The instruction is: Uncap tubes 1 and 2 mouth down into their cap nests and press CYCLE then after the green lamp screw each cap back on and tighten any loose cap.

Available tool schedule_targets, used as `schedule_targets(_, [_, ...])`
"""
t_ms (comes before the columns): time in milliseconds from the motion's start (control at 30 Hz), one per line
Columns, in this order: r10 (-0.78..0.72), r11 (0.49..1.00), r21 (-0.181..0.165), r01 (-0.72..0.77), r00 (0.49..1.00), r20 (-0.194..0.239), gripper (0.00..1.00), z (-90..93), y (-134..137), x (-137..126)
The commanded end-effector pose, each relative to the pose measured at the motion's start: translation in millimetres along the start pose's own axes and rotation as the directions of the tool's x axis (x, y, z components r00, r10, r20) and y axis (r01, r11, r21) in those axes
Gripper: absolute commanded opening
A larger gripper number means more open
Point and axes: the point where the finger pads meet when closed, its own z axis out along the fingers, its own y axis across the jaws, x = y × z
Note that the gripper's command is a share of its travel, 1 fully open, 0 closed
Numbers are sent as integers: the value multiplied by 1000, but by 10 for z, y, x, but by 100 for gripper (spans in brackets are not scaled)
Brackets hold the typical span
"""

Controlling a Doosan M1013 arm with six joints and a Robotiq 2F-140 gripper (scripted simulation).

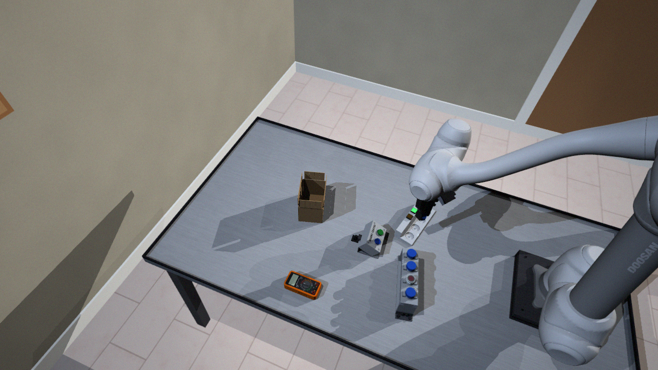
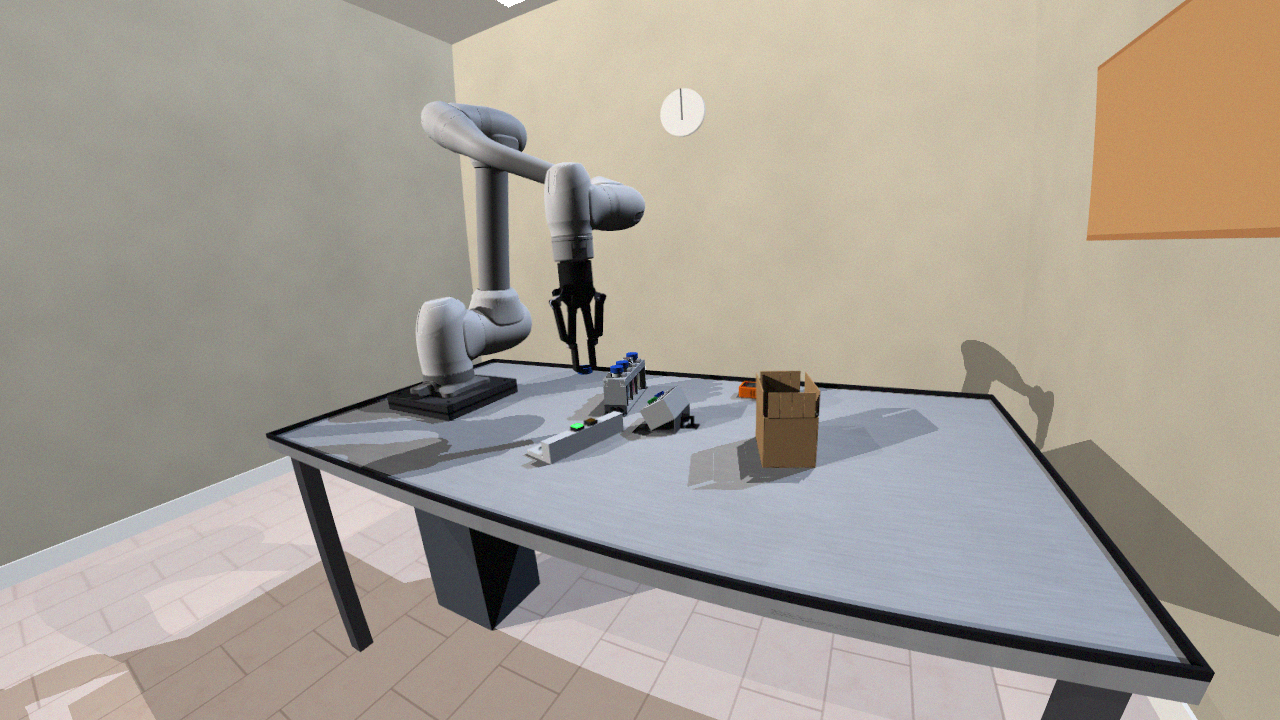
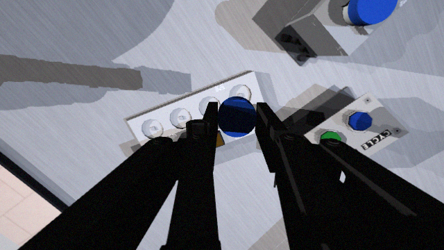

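My gripper (image 1: 422, 215) (image 2: 583, 365) (image 3: 236, 117) is shut on a round blue cap (image 3: 237, 117) (image 2: 583, 367) and holds it a little above the white cap tray (image 1: 407, 237) (image 2: 562, 442) (image 3: 194, 100). The tray's nests show empty in the wrist view. Its green lamp (image 1: 414, 209) (image 2: 590, 419) is lit. The decapping station (image 1: 405, 306) (image 2: 617, 391) (image 3: 313, 32) carries three blue caps. One tube (image 1: 410, 278), second from the near end, is uncapped. The key housing (image 1: 370, 229) (image 2: 664, 410) (image 3: 376, 119) bears the blue CYCLE key (image 1: 377, 241) (image 3: 360, 121) and the green READY key (image 1: 380, 231) (image 3: 330, 135).
An open cardboard box (image 1: 311, 198) (image 2: 786, 419) stands left of the stations. An orange multimeter (image 1: 302, 284) (image 2: 745, 388) lies near the table's front edge. A small black block (image 1: 355, 237) sits beside the key housing. The arm's base plate (image 1: 522, 285) is at the right.
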Motion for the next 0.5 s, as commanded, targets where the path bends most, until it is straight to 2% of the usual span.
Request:
schedule_targets(0, [263, 964, 23, -263, 965, 21, 30, 3, 244, 208])
schedule_targets(467, [263, 964, 23, -263, 965, 21, 30, 31, 928, 828])
